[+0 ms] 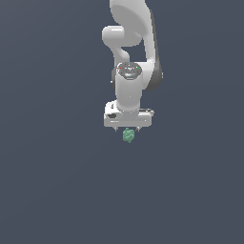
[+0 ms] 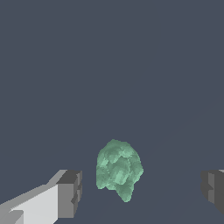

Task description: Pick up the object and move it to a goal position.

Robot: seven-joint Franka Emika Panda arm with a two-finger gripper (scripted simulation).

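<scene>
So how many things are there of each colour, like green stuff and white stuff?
Green: 1, the lumpy green blob.
White: 1, the robot arm, its fingers dark-tipped, spread apart either side of the blob without touching it.
Total: 2.

In the exterior view the arm (image 1: 131, 52) comes down from twelve o'clock, and its tool (image 1: 127, 128) hangs at the centre. The object (image 1: 128, 136) sits directly at six o'clock of the tool, just beside its fingertips. In the wrist view the object (image 2: 118, 169) lies between the two spread fingers (image 2: 70, 192), nearer one, touching neither.
</scene>
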